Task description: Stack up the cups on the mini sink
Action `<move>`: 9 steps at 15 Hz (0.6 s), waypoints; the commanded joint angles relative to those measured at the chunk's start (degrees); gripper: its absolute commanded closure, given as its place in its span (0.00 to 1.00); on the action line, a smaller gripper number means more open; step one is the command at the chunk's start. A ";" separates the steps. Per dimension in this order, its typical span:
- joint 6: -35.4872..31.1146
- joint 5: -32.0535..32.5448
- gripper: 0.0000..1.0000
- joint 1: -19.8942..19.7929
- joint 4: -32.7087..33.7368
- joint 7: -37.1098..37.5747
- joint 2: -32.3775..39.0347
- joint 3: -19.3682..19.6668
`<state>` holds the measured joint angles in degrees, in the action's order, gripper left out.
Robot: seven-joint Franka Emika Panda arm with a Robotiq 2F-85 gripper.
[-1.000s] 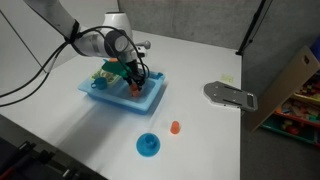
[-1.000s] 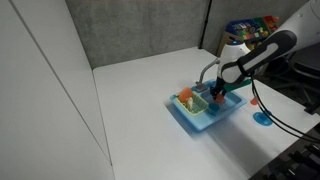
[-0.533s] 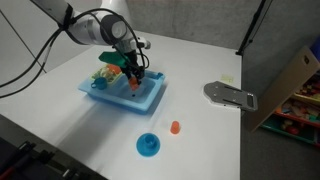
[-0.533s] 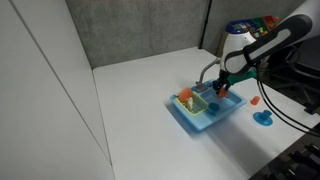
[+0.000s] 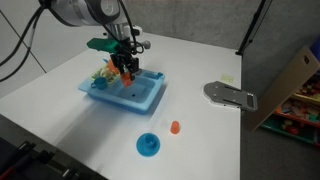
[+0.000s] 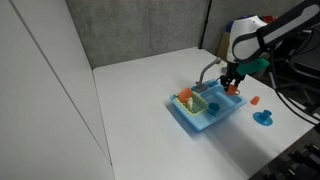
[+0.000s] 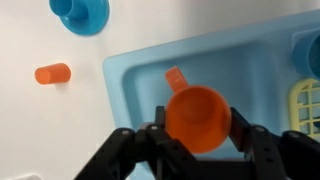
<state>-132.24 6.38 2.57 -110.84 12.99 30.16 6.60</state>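
The light blue mini sink stands on the white table and shows in both exterior views. My gripper hangs above the sink's basin, shut on an orange-red cup with a handle, held clear of the sink. In the wrist view the gripper clamps the cup from both sides over the basin. A second orange-red cup lies on the table beside the sink; it also shows in the wrist view and in an exterior view.
A blue round piece lies on the table near the front edge, also in the wrist view. A flat grey metal plate lies toward the table's side. Orange and white toys sit in the sink's rack section. A shelf of coloured bins stands beyond the table.
My gripper has risen out of the sink's basin with the orange-red cup in it. The cup on the table has not moved.
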 commanded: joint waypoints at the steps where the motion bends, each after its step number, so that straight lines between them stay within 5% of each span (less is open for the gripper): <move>1: 3.82 1.82 0.63 1.14 -3.50 1.57 -4.93 0.17; 9: 4.82 2.72 0.63 3.34 -9.09 2.44 -10.62 -1.59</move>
<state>-127.51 7.43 5.34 -116.40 13.49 23.38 5.95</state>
